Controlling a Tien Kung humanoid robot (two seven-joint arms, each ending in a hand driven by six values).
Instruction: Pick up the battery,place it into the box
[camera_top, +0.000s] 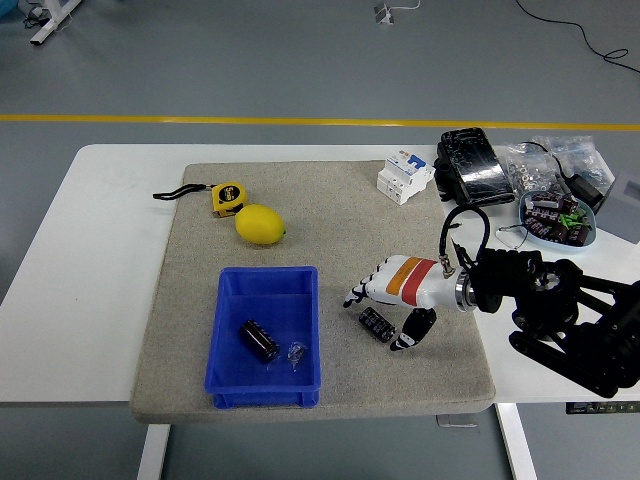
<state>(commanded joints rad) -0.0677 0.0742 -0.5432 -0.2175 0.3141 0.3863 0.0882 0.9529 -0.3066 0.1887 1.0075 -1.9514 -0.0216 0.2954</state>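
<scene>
White table carries a grey felt mat, and the right hand reaches in low over it from the right, fingers spread with the thumb hanging down, gripping nothing. A blue box sits on the mat's near left with one black battery inside. The loose battery lies on the mat just under that hand, between fingers and thumb. Lemon and yellow tape measure sit beyond the box.
</scene>
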